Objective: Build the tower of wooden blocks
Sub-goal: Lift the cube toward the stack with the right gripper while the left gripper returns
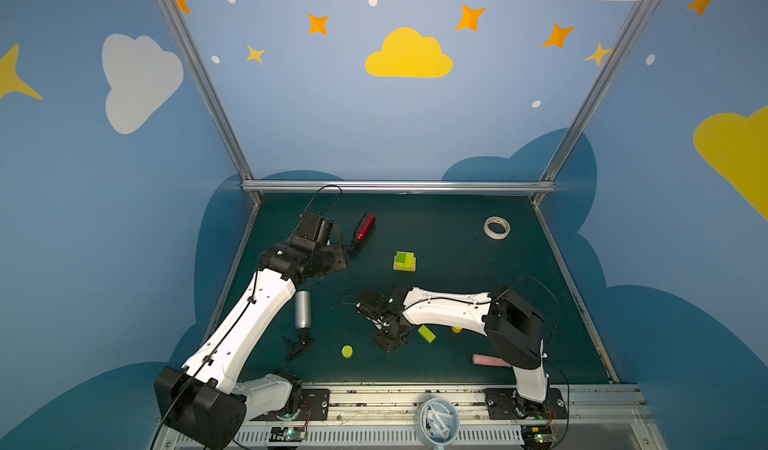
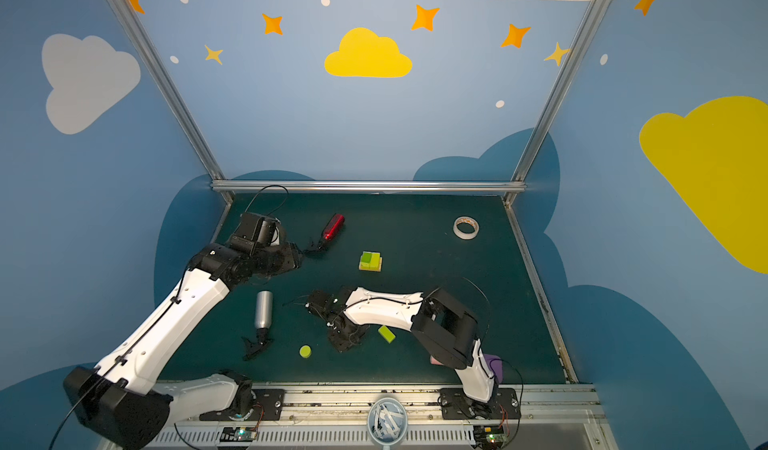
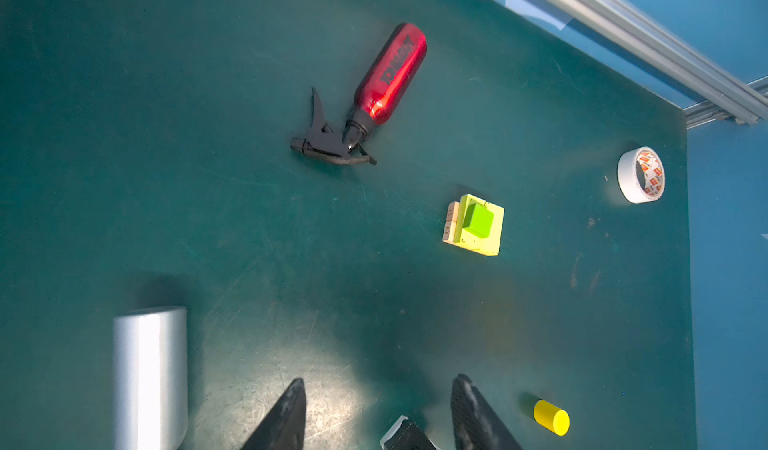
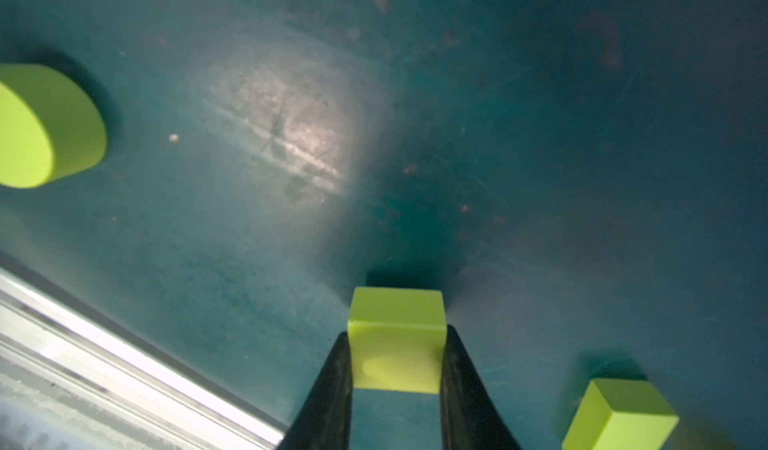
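Note:
The tower (image 1: pixel 404 261) (image 2: pixel 370 261) stands mid-table; in the left wrist view it shows tan bars lowest, lime-green bars over them and a green cube on top (image 3: pixel 478 225). My right gripper (image 4: pixel 397 338) (image 1: pixel 390 342) is shut on a lime-green cube (image 4: pixel 397 340), low over the mat near the front. Beside it lie a lime-green bar (image 1: pixel 427 333) (image 4: pixel 619 414), a lime cylinder (image 1: pixel 347 351) (image 4: pixel 45 123) and a yellow cylinder (image 1: pixel 456 329) (image 3: pixel 551 422). My left gripper (image 3: pixel 379 381) (image 1: pixel 338 256) hangs open and empty, high over the left side.
A red spray bottle (image 1: pixel 365 226) lies at the back left and a silver one (image 1: pixel 302 308) at the front left. A white tape roll (image 1: pixel 497 227) sits at the back right. A pink-handled tool (image 1: pixel 490 360) lies under the right arm. Metal rails (image 1: pixel 399 186) edge the mat.

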Tool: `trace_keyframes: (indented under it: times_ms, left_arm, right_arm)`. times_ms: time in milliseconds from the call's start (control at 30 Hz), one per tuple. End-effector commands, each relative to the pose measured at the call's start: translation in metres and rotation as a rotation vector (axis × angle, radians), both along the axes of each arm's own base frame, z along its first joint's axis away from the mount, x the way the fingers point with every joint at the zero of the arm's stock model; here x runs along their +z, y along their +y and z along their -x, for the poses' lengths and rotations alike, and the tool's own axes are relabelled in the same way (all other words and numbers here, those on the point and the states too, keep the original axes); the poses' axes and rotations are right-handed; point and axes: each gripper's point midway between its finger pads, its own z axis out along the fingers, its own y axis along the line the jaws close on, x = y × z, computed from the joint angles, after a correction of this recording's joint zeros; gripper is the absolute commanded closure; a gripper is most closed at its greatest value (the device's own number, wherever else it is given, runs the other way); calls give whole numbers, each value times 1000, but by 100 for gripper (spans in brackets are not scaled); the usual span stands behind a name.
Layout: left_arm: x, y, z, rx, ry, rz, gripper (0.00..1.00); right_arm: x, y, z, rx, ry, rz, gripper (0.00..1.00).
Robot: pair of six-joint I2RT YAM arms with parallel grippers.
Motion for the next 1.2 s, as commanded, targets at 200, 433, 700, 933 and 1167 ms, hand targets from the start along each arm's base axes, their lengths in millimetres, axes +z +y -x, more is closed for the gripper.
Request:
trace_keyframes:
  times_ms: [200, 433, 700, 933, 1167]
  left_arm:
    - [-3, -11, -5, -18, 16, 52, 45]
    - [-5, -20, -13, -44, 7, 79, 47]
    - [-11, -23, -15, -49, 19, 83, 48]
    - [-9, -31, -26, -63, -9, 110, 48]
    - [-19, -48, -57, -109, 40, 91, 49]
  right_arm:
    - [22, -2, -21, -114, -24, -48, 82]
    - [28, -11, -34, -183, -38, -57, 85]
    - [47, -12, -47, -234, -66, -88, 85]
    - [59, -18, -69, -287, -56, -92, 85]
    - [82, -34, -115, -385, -65, -104, 86]
